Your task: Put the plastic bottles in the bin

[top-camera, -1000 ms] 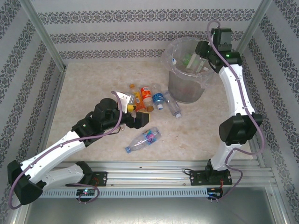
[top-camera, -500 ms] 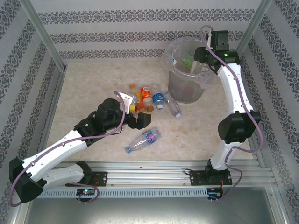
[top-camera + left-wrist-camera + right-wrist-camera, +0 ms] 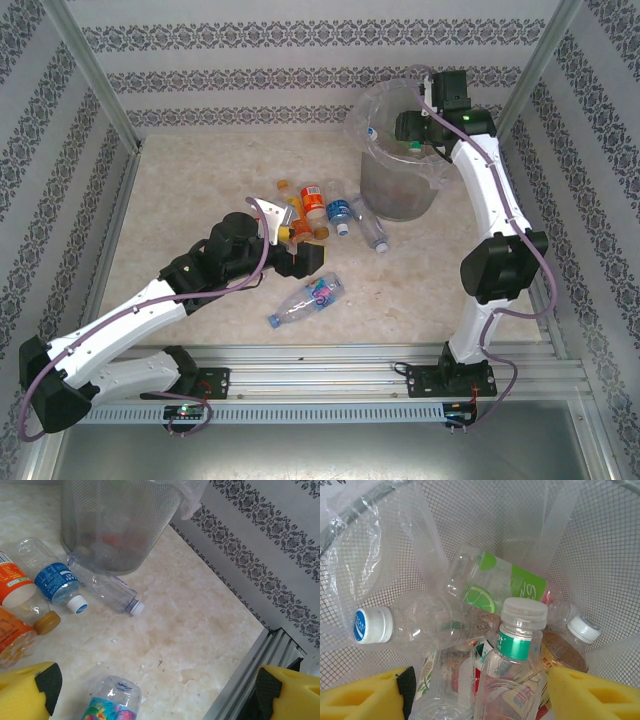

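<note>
While the right gripper [image 3: 480,692] hung over the bin [image 3: 398,195], its pads stood apart, loose around a white-capped bottle [image 3: 517,645] among others inside. Left gripper [image 3: 155,687] gaped wide above loose bottles [image 3: 325,212] on the table [image 3: 190,190].

Bottles [image 3: 313,198] lie left of the bin [image 3: 395,195] — more inside

The left arm is held up, reaching forward, left gripper [image 3: 156,692] spread wide. The right arm stands tall, right gripper [image 3: 479,695] pointing down, jaws parted.
</note>
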